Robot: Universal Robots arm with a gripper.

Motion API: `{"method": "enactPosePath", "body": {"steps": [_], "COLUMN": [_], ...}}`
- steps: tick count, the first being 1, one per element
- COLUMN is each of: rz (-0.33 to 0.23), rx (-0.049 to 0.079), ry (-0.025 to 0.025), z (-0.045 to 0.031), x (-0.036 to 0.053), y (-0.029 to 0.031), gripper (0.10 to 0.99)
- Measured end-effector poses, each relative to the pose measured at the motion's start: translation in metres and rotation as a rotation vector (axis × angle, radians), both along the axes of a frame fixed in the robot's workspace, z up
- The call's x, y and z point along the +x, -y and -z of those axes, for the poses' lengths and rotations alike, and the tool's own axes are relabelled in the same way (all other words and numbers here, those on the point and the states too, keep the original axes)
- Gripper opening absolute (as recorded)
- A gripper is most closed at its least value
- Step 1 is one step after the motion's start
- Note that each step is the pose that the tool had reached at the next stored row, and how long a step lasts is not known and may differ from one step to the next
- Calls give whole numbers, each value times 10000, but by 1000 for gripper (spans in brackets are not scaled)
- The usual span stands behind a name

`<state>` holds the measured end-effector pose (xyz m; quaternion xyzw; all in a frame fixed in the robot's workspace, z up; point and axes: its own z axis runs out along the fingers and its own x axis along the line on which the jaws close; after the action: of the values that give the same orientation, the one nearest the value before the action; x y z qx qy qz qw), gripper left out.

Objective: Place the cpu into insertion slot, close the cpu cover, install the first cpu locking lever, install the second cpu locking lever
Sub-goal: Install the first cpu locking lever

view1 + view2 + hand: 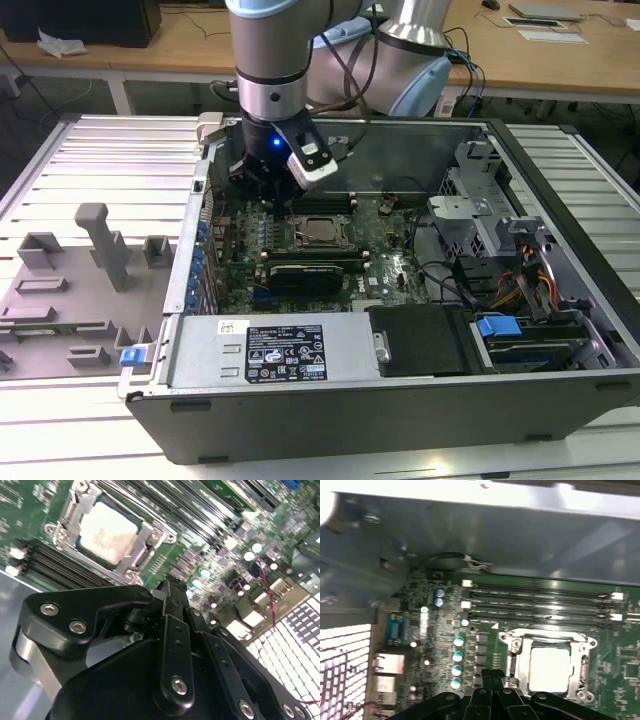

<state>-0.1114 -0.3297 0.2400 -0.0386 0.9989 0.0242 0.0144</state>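
The small square silver-beige cpu (107,532) has a dull, matt metal face. Around it, the thin grey-metal cpu cover (141,544) is smooth with a faint sheen. The green circuit board (162,562) looks glossy, as if lacquered. The black gripper (169,586) is matt, studded with bright steel screws. The grey sheet-metal computer case (400,150) is smooth, and the pale ribbed metal surface (100,150) gleams softly.

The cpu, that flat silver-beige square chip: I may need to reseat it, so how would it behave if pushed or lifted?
The flat silver-beige cpu looks rigid, probably not floppy. Pushed, it likely won't slide: the grey-metal frame cover sits around its edges. Its smooth, thin face probably offers little grip.
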Motion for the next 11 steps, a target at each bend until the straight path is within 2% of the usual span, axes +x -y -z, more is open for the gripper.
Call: {"method": "enactPosePath", "body": {"steps": [2, 3, 5, 7, 11], "rz": [5, 6, 14, 24, 119], "rx": [22, 82, 85, 85, 89], "ry": [11, 36, 52, 98, 124], "z": [0, -2, -37, -130, -158], "x": [-21, -27, -27, -27, -27], "y": [0, 0, 0, 0, -1], "gripper": [106, 106, 106, 106, 106]}}
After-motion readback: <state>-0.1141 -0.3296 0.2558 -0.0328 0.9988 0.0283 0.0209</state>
